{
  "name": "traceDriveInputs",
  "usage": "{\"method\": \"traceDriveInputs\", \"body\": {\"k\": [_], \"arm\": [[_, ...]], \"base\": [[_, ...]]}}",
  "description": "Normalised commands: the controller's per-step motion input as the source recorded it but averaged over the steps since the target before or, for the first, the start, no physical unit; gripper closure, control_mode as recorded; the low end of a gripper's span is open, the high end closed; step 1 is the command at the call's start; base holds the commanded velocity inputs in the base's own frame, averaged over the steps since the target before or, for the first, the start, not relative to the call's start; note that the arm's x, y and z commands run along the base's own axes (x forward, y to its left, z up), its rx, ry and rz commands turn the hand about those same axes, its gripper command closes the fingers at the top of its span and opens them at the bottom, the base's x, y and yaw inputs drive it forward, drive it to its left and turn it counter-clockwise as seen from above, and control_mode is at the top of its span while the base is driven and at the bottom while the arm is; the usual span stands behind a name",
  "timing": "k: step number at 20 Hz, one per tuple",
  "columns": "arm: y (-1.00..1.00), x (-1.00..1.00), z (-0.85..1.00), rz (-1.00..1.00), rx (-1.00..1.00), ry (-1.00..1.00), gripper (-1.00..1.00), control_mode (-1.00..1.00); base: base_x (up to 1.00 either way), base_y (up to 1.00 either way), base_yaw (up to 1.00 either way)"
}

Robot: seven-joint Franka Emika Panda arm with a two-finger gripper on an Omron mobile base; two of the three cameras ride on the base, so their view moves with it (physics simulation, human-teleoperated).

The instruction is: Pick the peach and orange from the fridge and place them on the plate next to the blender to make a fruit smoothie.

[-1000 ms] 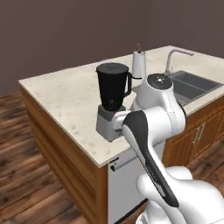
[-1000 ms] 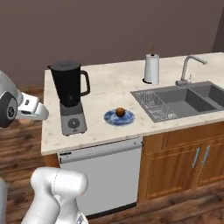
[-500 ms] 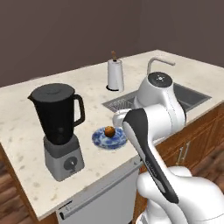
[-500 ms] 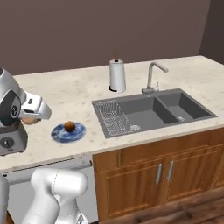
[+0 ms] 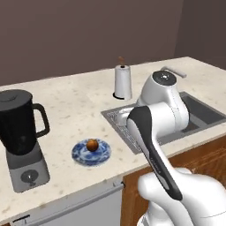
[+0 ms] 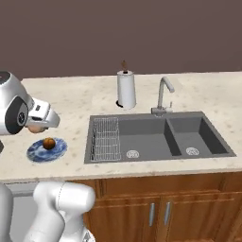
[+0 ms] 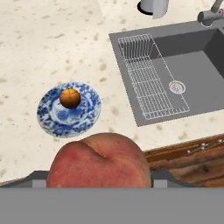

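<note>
Blue-white patterned plate (image 7: 69, 109) (orange (image 7: 69, 98) deep orange); peach (image 7: 99, 162) red-blushed.

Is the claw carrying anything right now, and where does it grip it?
Yes, the peach, held close at the claw in the hand view. The contact points are hidden, so the place of the grip cannot be told. The orange sits on the plate.

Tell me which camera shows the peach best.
The hand view: the peach fills the lower foreground, its blush and crease clear, above the plate. The right base view shows only a sliver of it under the hand. The left base view gives nothing useful.
</note>
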Motion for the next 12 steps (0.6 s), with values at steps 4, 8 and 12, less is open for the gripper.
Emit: {"method": "traceDriveInputs", "body": {"k": [4,8,12], "arm": [[0.00,0.00,0.00,0.00,0.00,0.00,1.00,1.00],[0.00,0.00,0.00,0.00,0.00,0.00,1.00,1.00],[0.00,0.00,0.00,0.00,0.00,0.00,1.00,1.00]], "base": [[0.13,0.00,0.40],[0.08,0.03,0.36],[0.08,0.11,0.10]]}}
